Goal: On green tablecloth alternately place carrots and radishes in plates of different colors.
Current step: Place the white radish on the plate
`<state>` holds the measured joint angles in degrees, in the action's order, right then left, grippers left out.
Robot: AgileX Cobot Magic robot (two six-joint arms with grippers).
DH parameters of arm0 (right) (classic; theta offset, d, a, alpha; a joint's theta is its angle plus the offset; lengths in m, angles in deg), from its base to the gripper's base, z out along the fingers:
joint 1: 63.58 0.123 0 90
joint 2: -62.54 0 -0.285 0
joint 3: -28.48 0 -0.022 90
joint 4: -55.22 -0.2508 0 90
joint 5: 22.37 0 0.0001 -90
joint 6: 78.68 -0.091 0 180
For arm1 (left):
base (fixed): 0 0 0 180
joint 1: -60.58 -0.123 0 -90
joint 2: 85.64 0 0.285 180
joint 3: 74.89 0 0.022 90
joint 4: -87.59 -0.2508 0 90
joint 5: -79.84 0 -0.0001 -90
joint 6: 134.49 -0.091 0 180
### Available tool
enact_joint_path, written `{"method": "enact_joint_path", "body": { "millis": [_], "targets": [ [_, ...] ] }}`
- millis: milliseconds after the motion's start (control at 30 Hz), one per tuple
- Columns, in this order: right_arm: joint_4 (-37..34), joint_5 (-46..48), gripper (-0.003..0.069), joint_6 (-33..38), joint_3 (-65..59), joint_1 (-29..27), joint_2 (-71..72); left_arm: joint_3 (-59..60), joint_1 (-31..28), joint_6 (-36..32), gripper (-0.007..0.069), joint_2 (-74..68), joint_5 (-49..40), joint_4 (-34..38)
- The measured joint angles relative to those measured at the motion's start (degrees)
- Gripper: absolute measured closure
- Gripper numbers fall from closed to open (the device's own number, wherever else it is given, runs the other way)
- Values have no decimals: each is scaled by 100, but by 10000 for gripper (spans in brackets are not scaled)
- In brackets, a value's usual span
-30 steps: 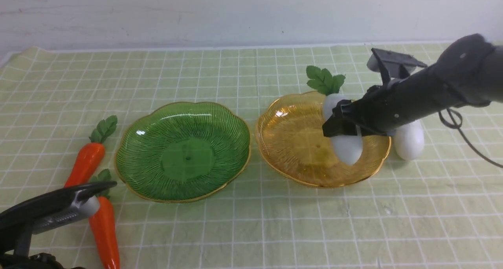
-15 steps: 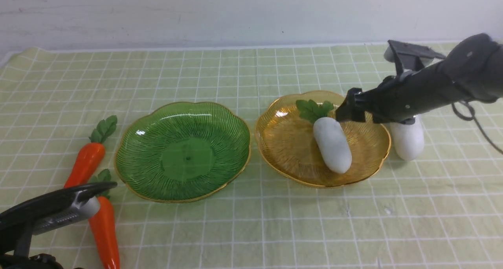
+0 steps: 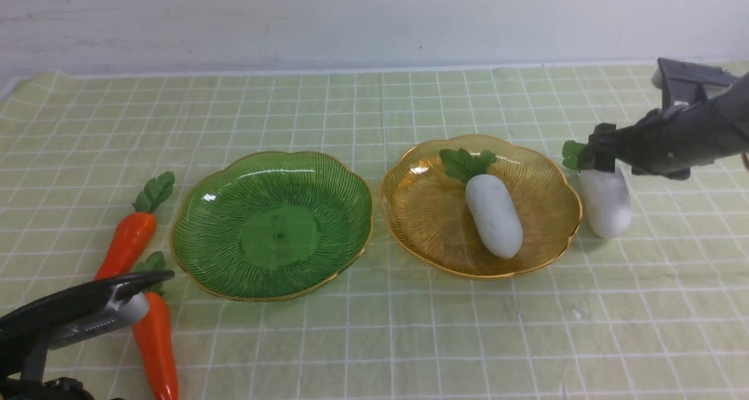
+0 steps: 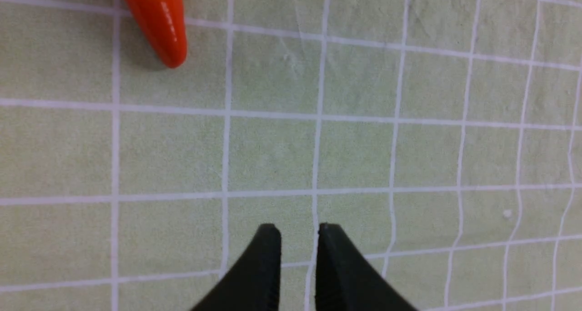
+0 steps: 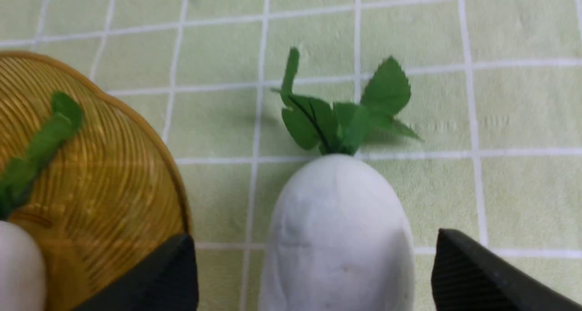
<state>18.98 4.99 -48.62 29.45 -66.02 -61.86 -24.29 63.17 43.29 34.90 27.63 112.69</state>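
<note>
While one radish point(image 3: 494, 216) is lying in the amber plate point(image 3: 418, 213), the right gripper point(image 5: 313, 240) is straddling the second radish point(image 5: 338, 211), spread for grabbing; the left gripper point(image 4: 298, 231) is idling, nearly closed.

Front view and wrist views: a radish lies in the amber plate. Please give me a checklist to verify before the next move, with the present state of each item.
1. Radish lies fully inside the amber plate: ok.
2. Right gripper open, holding nothing: ok.
3. Green plate has nothing in it, ready for a carrot: ok.
4. Far carrot and near carrot lie free on the green tablecloth: ok.
5. Left gripper wide enough for a carrot: not ok, jaws nearly closed.
6. Right gripper clear of the second radish: cannot tell; that radish sits between its fingers in the right wrist view.
</note>
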Motion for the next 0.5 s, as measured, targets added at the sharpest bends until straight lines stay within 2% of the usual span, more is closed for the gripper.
{"method": "enact_joint_path", "body": {
  "millis": [200, 333, 433, 500],
  "targets": [
    [0, -54, 87, 0, 0, 0, -383, 0, 0, 0, 523, 0, 15, 0],
    [0, -40, 209, 6, 67, 0, -385, 0, 0, 0, 523, 0, 131, 0],
    [66, 124, 211, 19, 192, 0, -339, 0, 0, 0, 523, 0, 140, 0],
    [164, 592, 211, 19, 460, -36, -237, 0, 0, 0, 523, 0, 145, 0]
  ]
}}
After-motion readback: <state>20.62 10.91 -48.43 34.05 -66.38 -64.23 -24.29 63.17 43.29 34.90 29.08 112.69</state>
